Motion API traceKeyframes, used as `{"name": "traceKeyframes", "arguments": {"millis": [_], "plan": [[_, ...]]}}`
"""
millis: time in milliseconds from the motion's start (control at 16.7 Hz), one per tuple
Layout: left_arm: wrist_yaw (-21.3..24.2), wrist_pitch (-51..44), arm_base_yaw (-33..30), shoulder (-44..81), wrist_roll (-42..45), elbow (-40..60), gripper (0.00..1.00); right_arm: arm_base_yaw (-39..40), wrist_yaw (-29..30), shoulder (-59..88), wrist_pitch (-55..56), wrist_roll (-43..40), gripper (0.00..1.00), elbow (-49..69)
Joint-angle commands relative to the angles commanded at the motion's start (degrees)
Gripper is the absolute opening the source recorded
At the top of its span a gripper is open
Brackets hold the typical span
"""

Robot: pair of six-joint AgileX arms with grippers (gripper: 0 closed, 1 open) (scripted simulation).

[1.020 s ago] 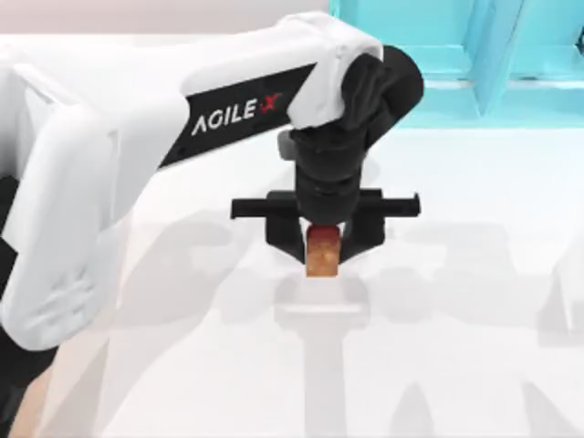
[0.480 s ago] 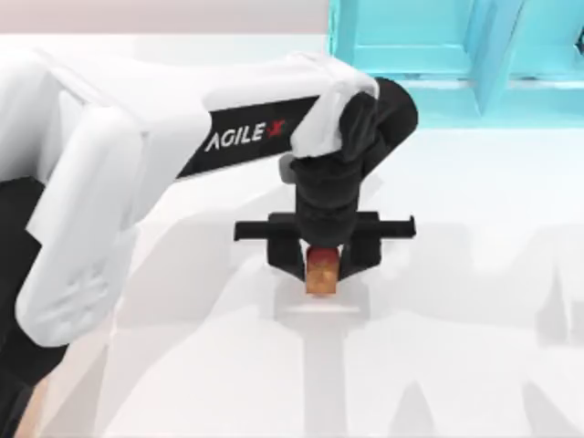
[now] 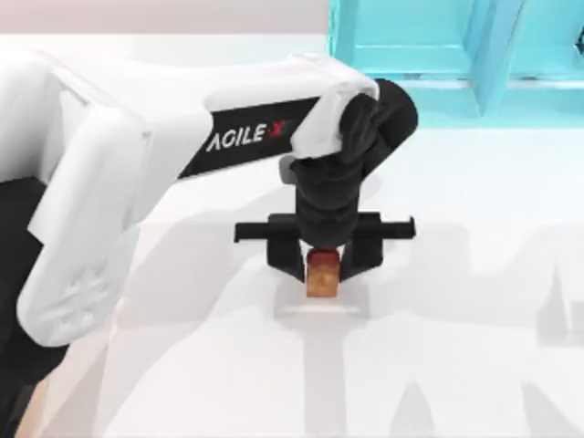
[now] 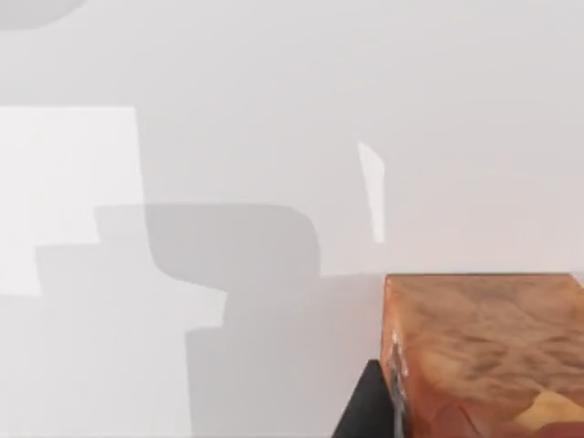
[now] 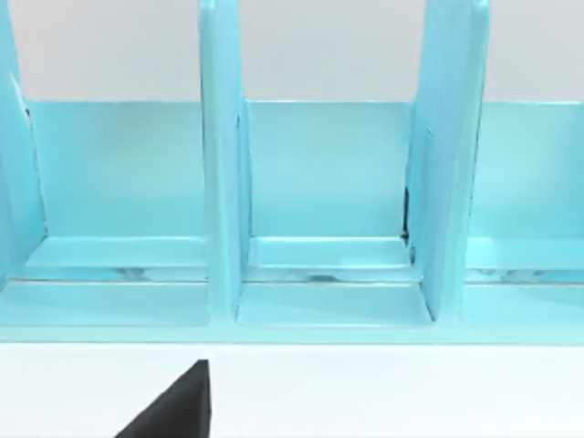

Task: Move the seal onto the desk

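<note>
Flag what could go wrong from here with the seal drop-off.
1. The left gripper is shut on the seal, a narrow upright block low over the desk; uneven finger release could tip it.
2. Contact with the desk is not clear from above; opening early might let it drop and topple.

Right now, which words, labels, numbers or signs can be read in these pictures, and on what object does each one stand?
"AGILE X": white letters with a red X, on the black band along the left arm, above the seal in the top view.
No text can be read on the seal, the desk or the turquoise shelf unit.
</note>
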Motion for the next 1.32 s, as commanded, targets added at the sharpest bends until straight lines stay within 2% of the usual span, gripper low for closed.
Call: {"name": "traceKeyframes", "arguments": {"millis": [300,360,960,1140,1320], "plan": [[0.0,0.0,0.0,0.0,0.0,0.0,0.98,0.0,0.0,0.0,0.0,0.0,1.0,0.0],[0.0,0.0,0.0,0.0,0.0,0.0,1.0,0.0,0.0,0.0,0.0,0.0,1.0,0.0],[-0.03,-0.84,-0.02,0.09,-0.01,0.89,1.0,0.0,0.0,0.0,0.0,0.0,1.0,0.0],[-0.17,-6.38,-0.11,0.64,-0.28,6.7,1.0,0.0,0.0,0.0,0.0,0.0,1.0,0.0],[-0.26,-16.46,-0.06,1.25,-0.59,17.75,1.0,0.0,0.0,0.0,0.0,0.0,1.0,0.0]]}}
